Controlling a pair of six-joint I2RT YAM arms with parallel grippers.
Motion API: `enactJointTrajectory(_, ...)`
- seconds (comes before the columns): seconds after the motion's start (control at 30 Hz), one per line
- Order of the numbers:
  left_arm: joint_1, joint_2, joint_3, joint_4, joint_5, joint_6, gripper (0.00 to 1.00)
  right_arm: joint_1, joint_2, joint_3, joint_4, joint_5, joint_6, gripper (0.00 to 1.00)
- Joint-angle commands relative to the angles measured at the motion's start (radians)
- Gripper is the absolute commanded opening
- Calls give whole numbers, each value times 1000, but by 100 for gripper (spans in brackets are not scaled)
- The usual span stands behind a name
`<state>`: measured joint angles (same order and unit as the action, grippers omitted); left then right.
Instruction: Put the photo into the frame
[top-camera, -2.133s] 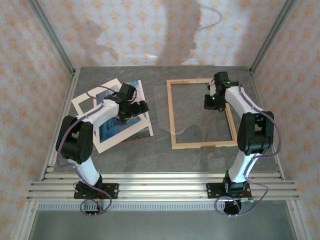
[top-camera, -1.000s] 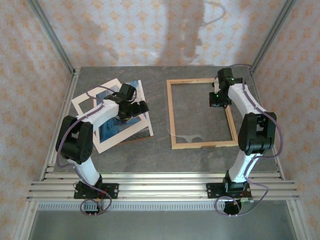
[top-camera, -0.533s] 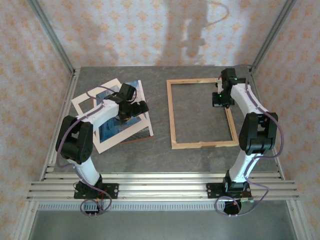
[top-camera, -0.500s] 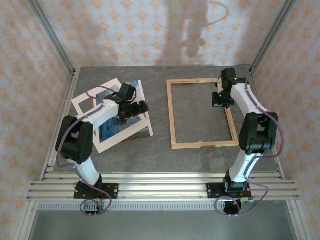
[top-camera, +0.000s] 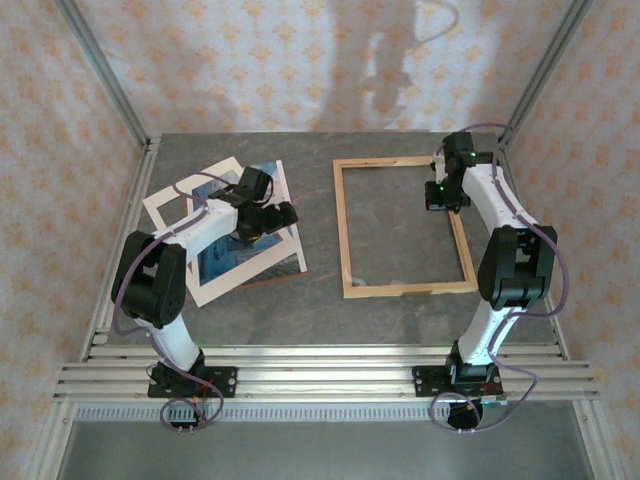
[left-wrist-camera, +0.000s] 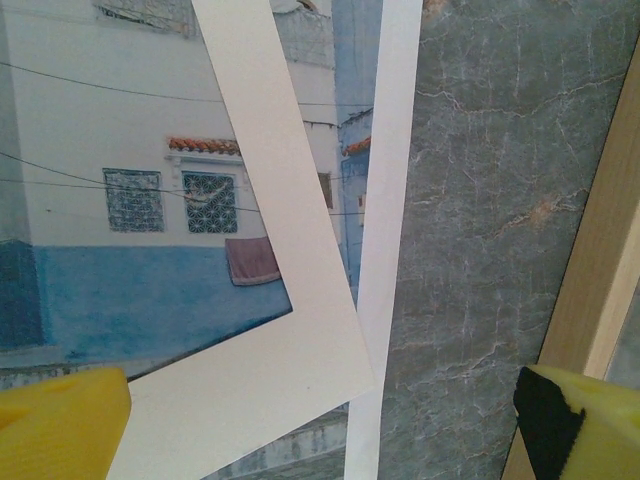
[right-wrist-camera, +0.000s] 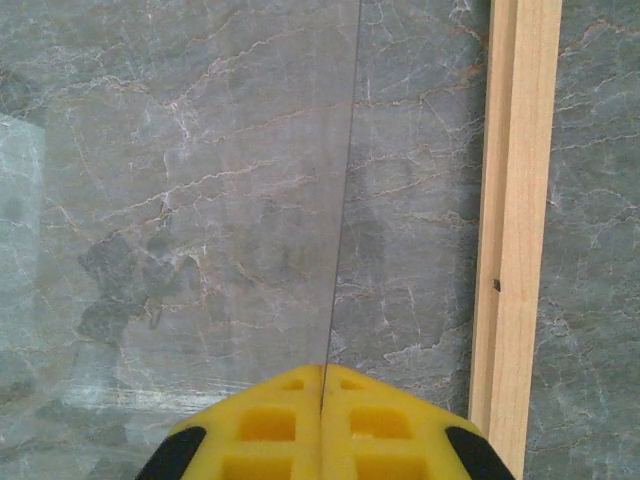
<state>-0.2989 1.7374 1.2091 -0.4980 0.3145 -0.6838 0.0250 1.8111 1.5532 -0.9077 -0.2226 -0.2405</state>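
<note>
While left pincer (left-wrist-camera: 320, 425) wide, empty above the photo (left-wrist-camera: 120, 250), right pincer (right-wrist-camera: 322, 380) tight on clear pane (right-wrist-camera: 180, 200).

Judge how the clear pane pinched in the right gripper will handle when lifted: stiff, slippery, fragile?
Probably stiff: the clear pane shows as a straight hairline edge running out from the shut right gripper, with no visible bow. Likely slippery, since its surface shows glossy reflections. It looks very thin, so possibly fragile and apt to swing from a one-edge pinch.
</note>
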Motion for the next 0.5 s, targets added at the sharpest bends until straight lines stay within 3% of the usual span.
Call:
enactJointTrajectory(0.0,-11,2,0,-4,9,-14,100,-5,-6,32,-33,40,-19,0)
enactJointTrajectory(0.47,-13,11,13,-9,11,-13,100,-4,12,56,-42,62,-34,0)
